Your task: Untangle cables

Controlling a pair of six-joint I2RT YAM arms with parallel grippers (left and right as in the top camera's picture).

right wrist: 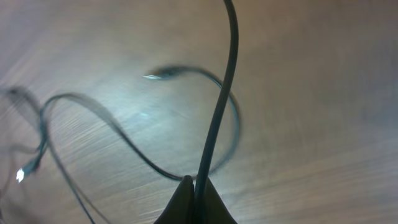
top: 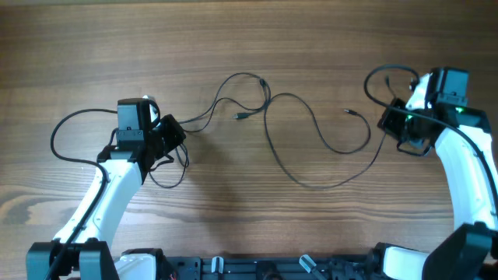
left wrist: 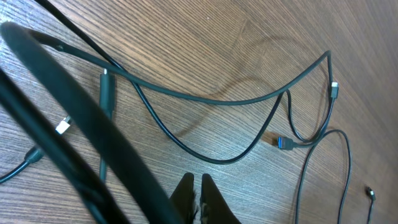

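On the wooden surface [top: 249,39], between the two arms, the cables [top: 323,187] lie spread out in open loops rather than one tight knot.

Visibility:
- The right wrist view is badly blurred. Strands on the surface show only as soft dark curves, and their plug ends are hard to make out.
- In the left wrist view a thick black arm cable [left wrist: 74,106] crosses the left side and hides part of the surface behind it. The frame edges cut off several thin strands.
- From overhead, the left gripper [top: 167,136] covers the point where the nearest strand ends, so contact there cannot be confirmed.

Cables: thin, black and flexible.
- One strand runs from beside the left gripper up to a small loop near the centre.
- Long curves sweep down and across toward the right arm, crossing each other near the middle.
- One loose plug end [top: 237,117] lies inside the central loops and another [top: 346,111] lies toward the right.
- The left wrist view shows a blue-tipped plug [left wrist: 283,143] and a silver-tipped plug [left wrist: 334,89] close together.

Grippers:
- The left gripper is clenched, fingertips together. I cannot tell whether a strand is pinched between them.
- The right gripper [right wrist: 196,186] is clenched on one cable strand, which rises from between its fingertips and leaves the top of the frame.

A green light [top: 408,118] shows on the right arm near its wrist.
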